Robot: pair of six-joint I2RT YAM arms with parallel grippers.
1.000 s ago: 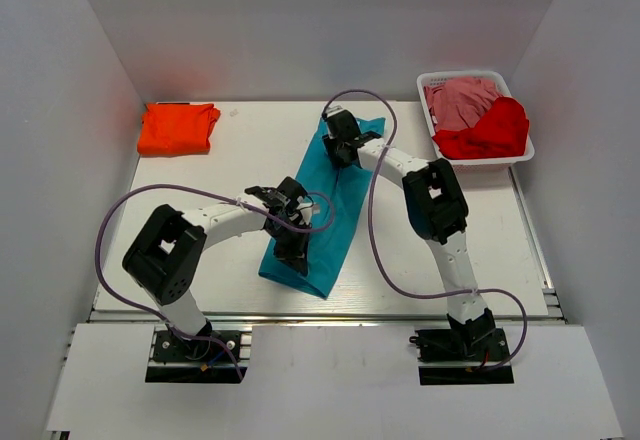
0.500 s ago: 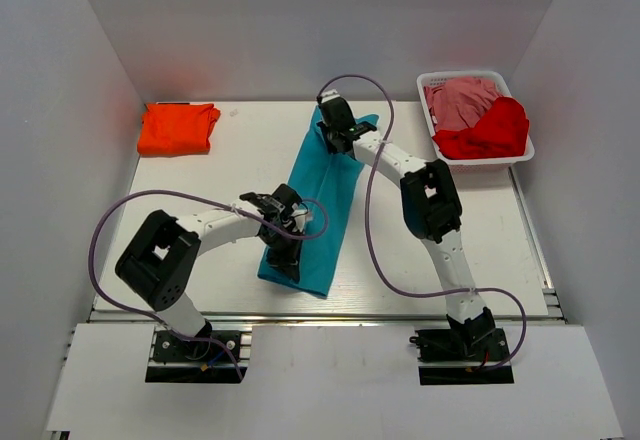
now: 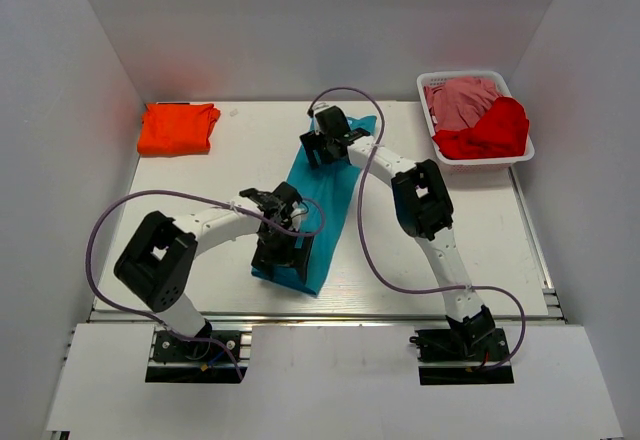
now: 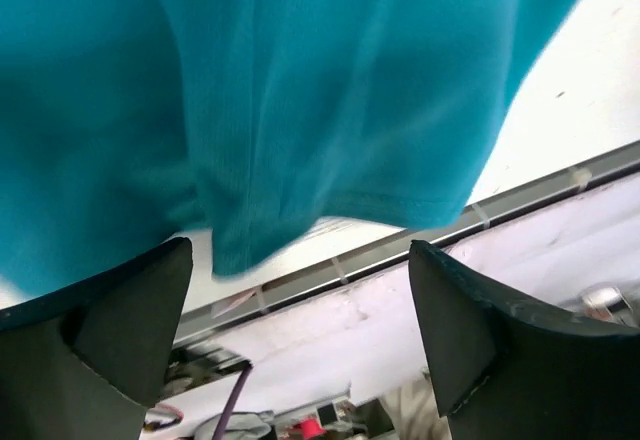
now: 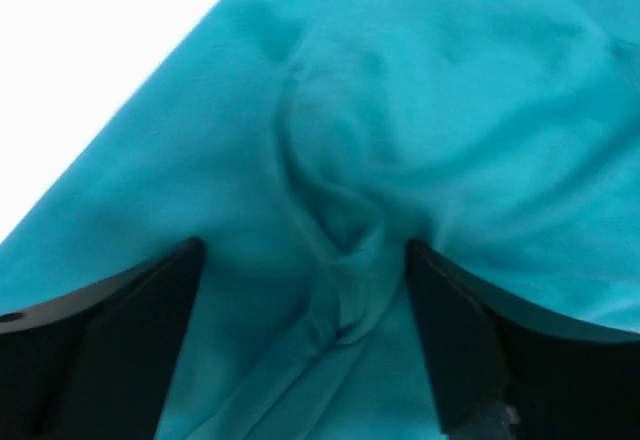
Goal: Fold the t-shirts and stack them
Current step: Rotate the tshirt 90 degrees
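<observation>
A teal t-shirt (image 3: 326,196) lies folded lengthwise into a long strip running from the table's far middle toward the near edge. My left gripper (image 3: 278,258) hovers over its near end, jaws wide open. In the left wrist view the teal t-shirt (image 4: 300,90) hangs just beyond the open left gripper (image 4: 300,260), with nothing between the fingers. My right gripper (image 3: 322,148) is at the far end, open. In the right wrist view the right gripper (image 5: 302,250) straddles a bunched crease of the teal t-shirt (image 5: 400,110) without pinching it. An orange t-shirt (image 3: 178,128) sits folded at the back left.
A white basket (image 3: 470,74) at the back right holds a pink t-shirt (image 3: 460,100) and a red t-shirt (image 3: 492,130). The table's metal front rail (image 4: 540,185) runs just past the teal shirt's near end. White walls enclose the table on three sides.
Both grippers have gone from shut on the teal t-shirt to open, letting it go. The strip and both grippers have shifted slightly left.
</observation>
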